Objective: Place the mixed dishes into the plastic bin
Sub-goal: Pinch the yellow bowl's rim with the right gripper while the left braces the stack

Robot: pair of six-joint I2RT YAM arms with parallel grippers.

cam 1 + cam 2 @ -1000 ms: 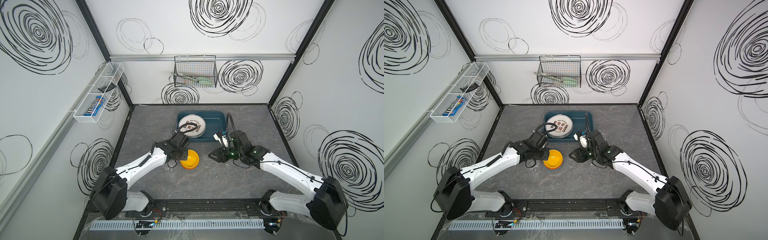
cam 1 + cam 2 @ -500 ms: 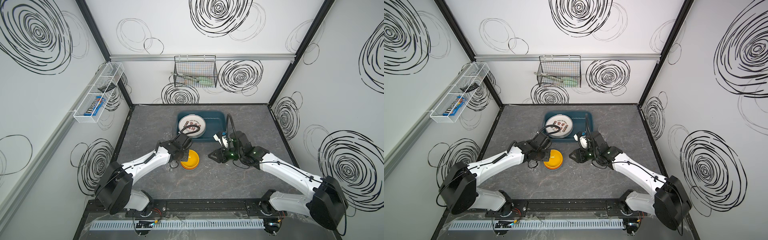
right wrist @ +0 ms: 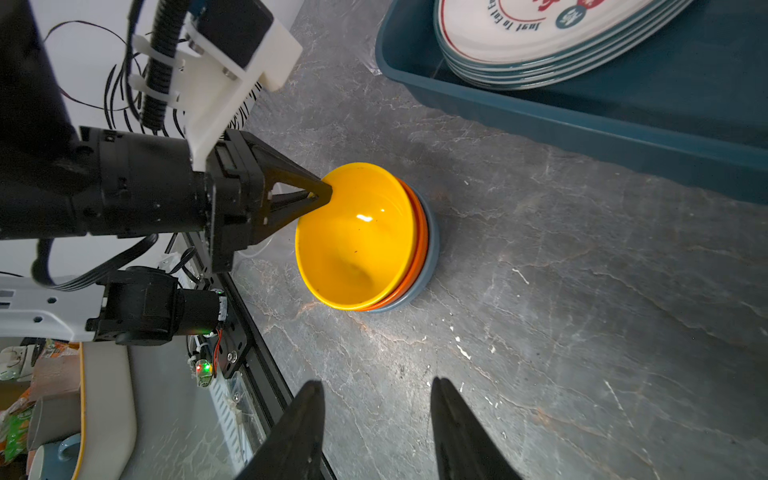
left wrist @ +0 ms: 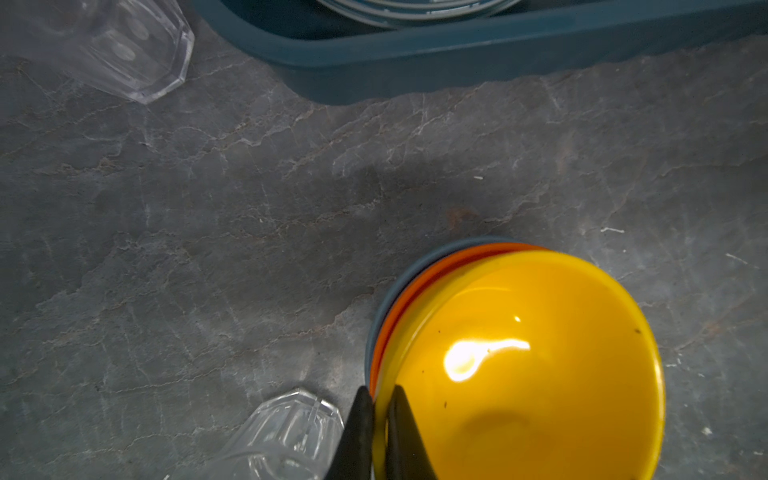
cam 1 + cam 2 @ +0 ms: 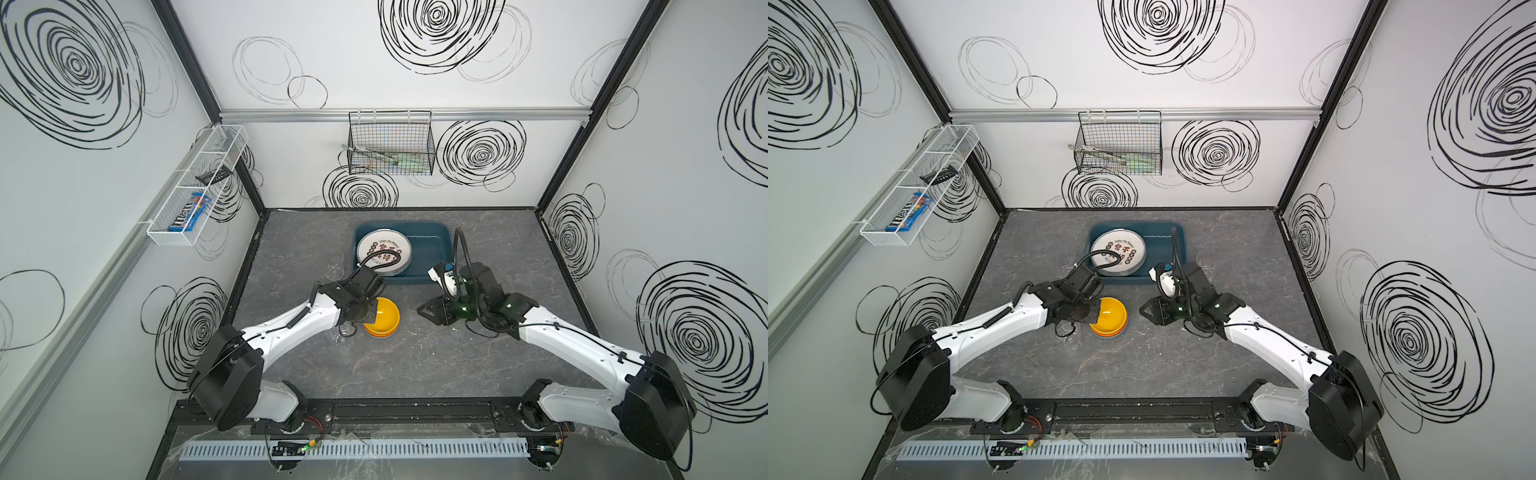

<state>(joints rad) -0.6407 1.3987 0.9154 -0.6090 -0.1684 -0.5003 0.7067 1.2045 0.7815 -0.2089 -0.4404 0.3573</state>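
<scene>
Grey marbled counter (image 5: pixel 415 365) with nested bowls gripped at the rim.
Nearest, yellow bowl (image 5: pixel 386 318) nested in orange bowl (image 3: pixel 420 232) and blue bowl (image 3: pixel 433 249), left jaws pinched tight on the yellow rim. Clear tumbler (image 4: pixel 282 436) just left of that stack. Right of it, right jaws half spread over bare counter, holding nothing. Beyond the stack, second tumbler (image 4: pixel 124 45), then teal bin (image 5: pixel 432 245) holding stacked white plates (image 5: pixel 384 253).
</scene>
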